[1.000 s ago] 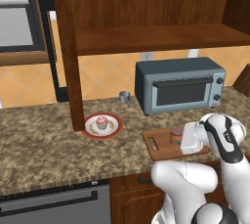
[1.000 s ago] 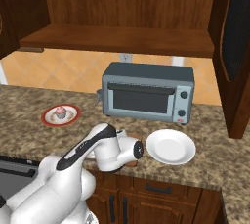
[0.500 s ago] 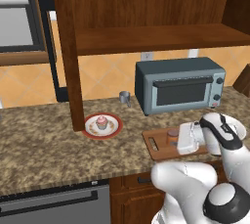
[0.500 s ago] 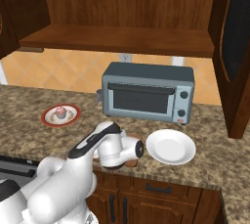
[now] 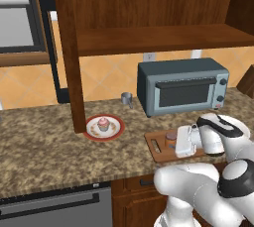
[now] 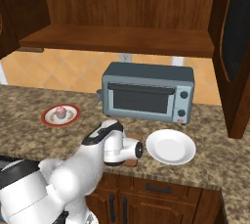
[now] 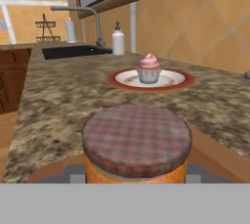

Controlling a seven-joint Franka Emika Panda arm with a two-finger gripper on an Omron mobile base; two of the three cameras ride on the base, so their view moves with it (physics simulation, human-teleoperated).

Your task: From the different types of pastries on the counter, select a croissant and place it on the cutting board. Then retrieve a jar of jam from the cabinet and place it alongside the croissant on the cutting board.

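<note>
The jar of jam (image 7: 136, 140), orange with a brownish checked lid, stands upright between my fingertips (image 7: 74, 172). My gripper (image 5: 177, 141) is shut on the jar (image 5: 171, 136) just over the left part of the reddish-brown cutting board (image 5: 158, 147), which lies on the granite counter (image 5: 39, 141) in front of the toaster oven. The board's surface (image 7: 220, 155) shows beside the jar; whether the jar rests on it I cannot tell. The croissant is hidden behind my hand and arm. The cabinet's shelf (image 5: 149, 37) hangs above.
A pink-frosted cupcake (image 5: 103, 123) sits on a red-rimmed plate (image 5: 117, 131) left of the board. Behind the board stands a grey toaster oven (image 5: 181, 87), with a small metal cup (image 5: 127, 98) beside it. A white plate (image 6: 171, 146) lies right of the hand. A sink (image 7: 73, 50) lies beyond.
My hand has edged slightly left and down over the board with the jar still in it. Nothing else has moved.
</note>
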